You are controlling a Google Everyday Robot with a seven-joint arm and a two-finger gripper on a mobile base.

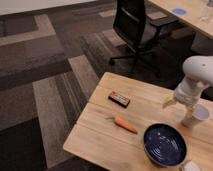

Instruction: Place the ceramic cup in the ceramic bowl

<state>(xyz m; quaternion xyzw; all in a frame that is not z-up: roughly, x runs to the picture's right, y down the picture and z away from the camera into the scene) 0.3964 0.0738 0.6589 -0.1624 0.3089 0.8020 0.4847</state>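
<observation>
The small white ceramic cup stands upright near the right edge of the wooden table. The dark navy ceramic bowl sits in front of it and to its left, near the table's front edge. My gripper hangs from the white arm to the cup's left, above its rim. I cannot tell whether it touches the cup.
An orange carrot lies left of the bowl. A dark snack bar lies behind the carrot. A small greyish-white object is at the bottom right. A black office chair stands behind the table, on patterned carpet.
</observation>
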